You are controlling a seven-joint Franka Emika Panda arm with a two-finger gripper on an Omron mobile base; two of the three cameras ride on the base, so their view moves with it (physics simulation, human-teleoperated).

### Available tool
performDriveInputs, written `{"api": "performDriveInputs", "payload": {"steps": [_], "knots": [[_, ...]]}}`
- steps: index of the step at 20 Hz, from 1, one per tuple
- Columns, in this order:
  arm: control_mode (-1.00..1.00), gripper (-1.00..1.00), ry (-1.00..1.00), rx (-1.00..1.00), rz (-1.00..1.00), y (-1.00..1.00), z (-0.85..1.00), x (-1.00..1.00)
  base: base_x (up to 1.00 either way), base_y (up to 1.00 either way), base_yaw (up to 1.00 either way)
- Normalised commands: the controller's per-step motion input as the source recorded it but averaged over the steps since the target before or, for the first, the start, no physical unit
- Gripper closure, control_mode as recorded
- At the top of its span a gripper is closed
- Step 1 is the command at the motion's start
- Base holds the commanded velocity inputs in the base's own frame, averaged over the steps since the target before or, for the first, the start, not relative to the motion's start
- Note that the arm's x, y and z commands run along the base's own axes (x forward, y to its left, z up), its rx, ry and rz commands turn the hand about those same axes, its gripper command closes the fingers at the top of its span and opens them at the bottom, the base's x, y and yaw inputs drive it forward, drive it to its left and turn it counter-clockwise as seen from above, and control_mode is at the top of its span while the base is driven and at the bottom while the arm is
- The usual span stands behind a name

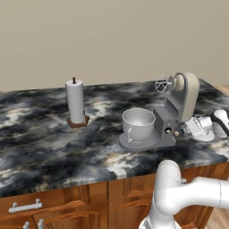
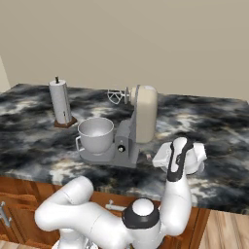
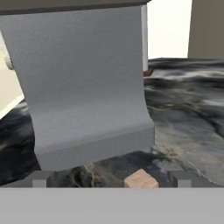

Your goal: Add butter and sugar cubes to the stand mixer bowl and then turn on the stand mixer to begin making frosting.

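Observation:
The stand mixer [image 1: 179, 105] stands on the dark marble counter with its cream head tilted up and the whisk [image 1: 163, 84] in the air. The stand mixer bowl [image 1: 138, 124] sits on the mixer's flat grey base and looks empty. My gripper [image 1: 193, 127] hangs low just right of the mixer's column, pointing at it. In the hand view the jaws stand wide open around a tan sugar cube [image 3: 141, 180], which lies on the counter between the fingertips [image 3: 42, 180], nearer the right one. The mixer's grey column [image 3: 87, 87] rises close behind the cube. The butter is out of view.
A paper-towel roll [image 1: 75, 102] on a brown holder stands left of the mixer. A white rounded edge, perhaps a plate [image 1: 208, 137], lies under my hand. Below the counter's front edge [image 1: 112, 179] are wooden drawers with metal handles [image 1: 25, 206].

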Motion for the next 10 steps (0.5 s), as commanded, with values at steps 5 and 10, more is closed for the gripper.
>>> {"api": "performDriveInputs", "payload": {"steps": [5, 10], "knots": [[-1.00, -1.00, 0.00, 0.00, -0.02, 0.00, -0.11, 0.07, 0.00, 0.00, 0.00], [-1.00, -1.00, 0.00, 0.00, -0.02, 0.00, -0.09, 0.07, 0.00, 0.00, 0.00]]}}
